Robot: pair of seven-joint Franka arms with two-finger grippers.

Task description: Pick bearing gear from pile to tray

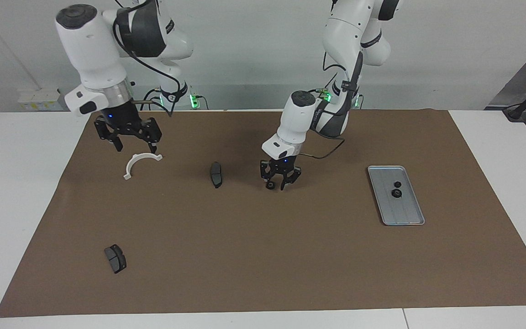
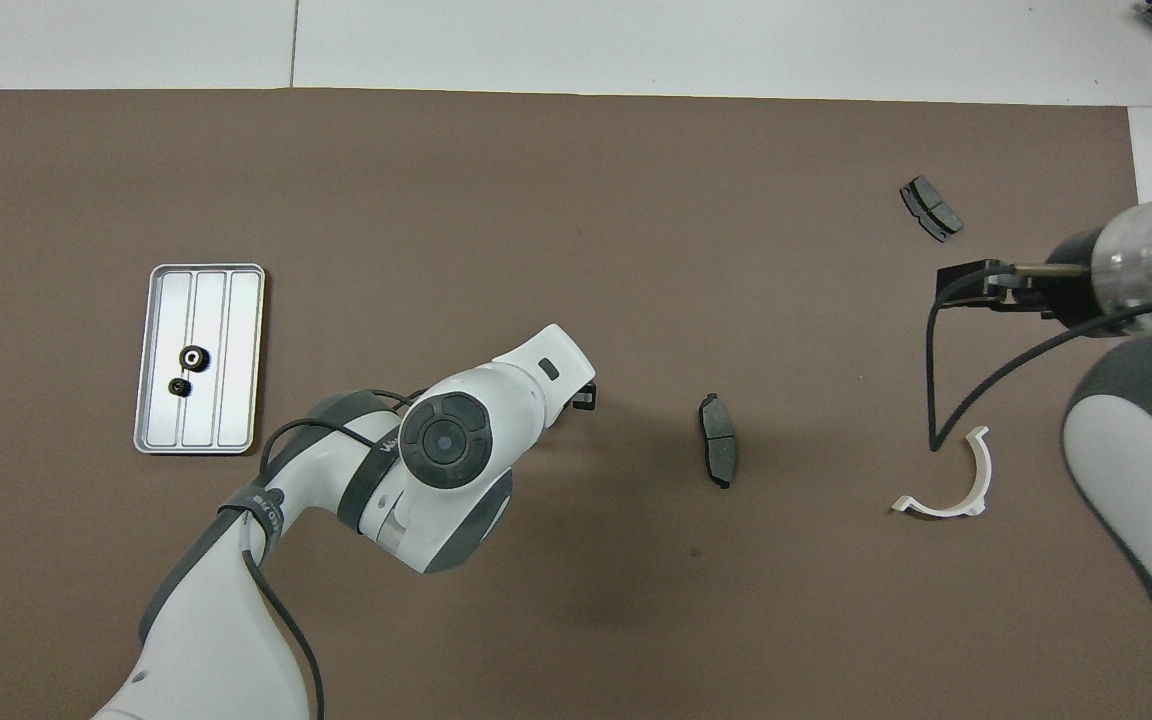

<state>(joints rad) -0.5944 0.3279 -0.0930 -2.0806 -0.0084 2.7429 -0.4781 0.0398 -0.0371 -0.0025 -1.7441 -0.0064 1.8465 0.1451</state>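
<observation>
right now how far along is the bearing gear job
Done: two small black gears lie in the tray. Under way: the left gripper is low over the mat in the middle of the table with a small black round part at its fingertips; it does not grip it yet. The right gripper hangs open above the white half-ring bracket. No other loose gear shows.
</observation>
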